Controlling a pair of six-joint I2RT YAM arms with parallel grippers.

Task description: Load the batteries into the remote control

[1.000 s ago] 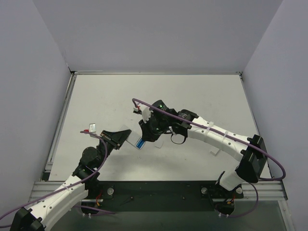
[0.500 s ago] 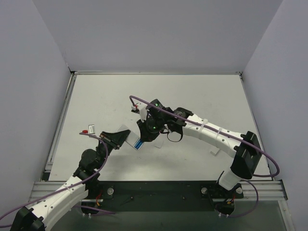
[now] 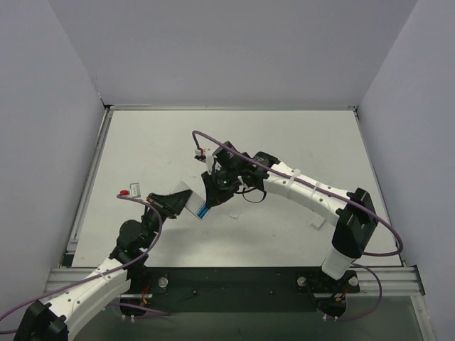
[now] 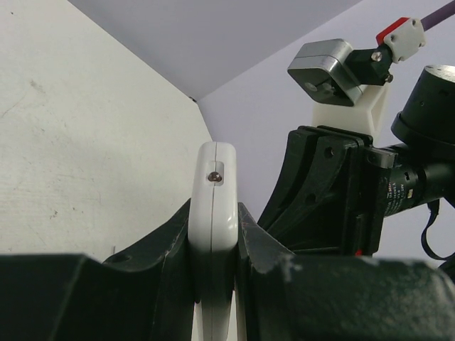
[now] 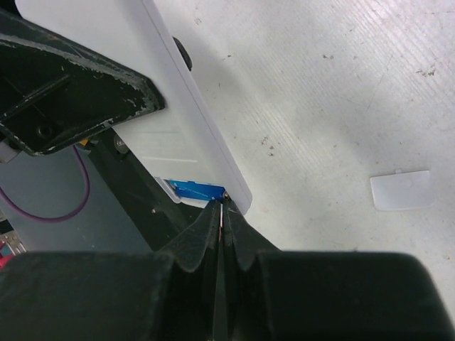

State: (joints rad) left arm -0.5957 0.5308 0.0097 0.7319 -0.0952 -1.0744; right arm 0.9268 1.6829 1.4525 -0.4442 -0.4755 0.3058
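Top external view is showing the right gripper (image 3: 210, 193), fingers pressed together, edging leftward against the remote control (image 3: 186, 195), which the left gripper (image 3: 173, 204) is pinching by its broad faces; it seems to be seating a blue battery (image 5: 193, 189).

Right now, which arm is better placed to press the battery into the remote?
Right. The right gripper, shut, sits at the blue battery at the end of the remote control; the left gripper is busy clamping that remote.

Pale, lightly speckled table (image 3: 284, 135), 2 small flat white pieces (image 5: 400, 190) lying on it
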